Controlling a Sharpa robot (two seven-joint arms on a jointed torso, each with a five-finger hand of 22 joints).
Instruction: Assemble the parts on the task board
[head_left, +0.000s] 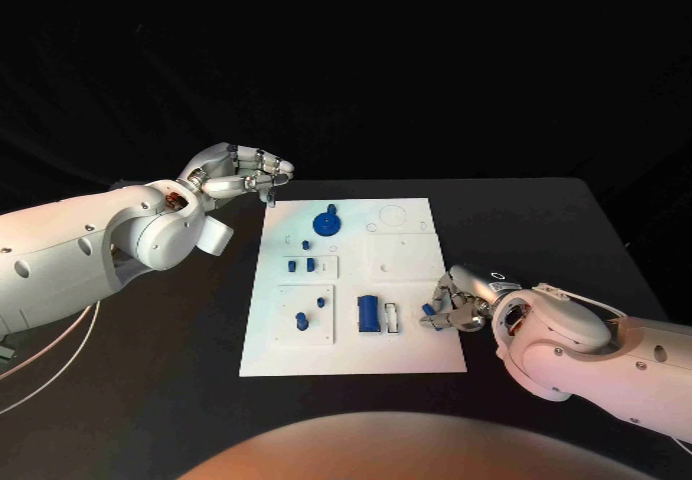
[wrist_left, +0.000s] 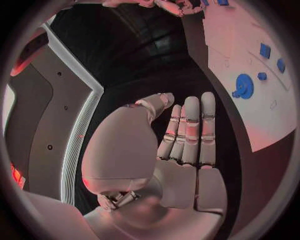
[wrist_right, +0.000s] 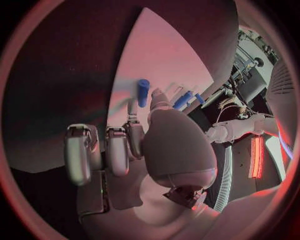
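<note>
Right hand: the right hand (head_left: 459, 303) sits at the task board's near right edge, fingers curled in toward a small blue part (head_left: 428, 309) at its fingertips; whether the part is actually gripped I cannot tell. The right wrist view shows a blue cylinder (wrist_right: 143, 92) just past the fingertips (wrist_right: 132, 131).
Left hand: the left hand (head_left: 238, 172) hovers off the board's far left corner, fingers partly bent, side by side, holding nothing (wrist_left: 187, 135).
Task board: the white task board (head_left: 411, 350) lies mid-table on the black table (head_left: 562, 220).
Parts on it: a blue round knob (head_left: 327, 220) near the far end; small blue pegs (head_left: 302, 265) down the left column; a blue block (head_left: 369, 313) lying flat near the middle of the near half.
Handling: the parts look like hard, light, smooth plastic, likely to slip or tip; a pinch across the sides, low down, seems safest.
Recesses: the board's outlined squares hold the pegs; the far right outlines (head_left: 389, 215) look unfilled.
</note>
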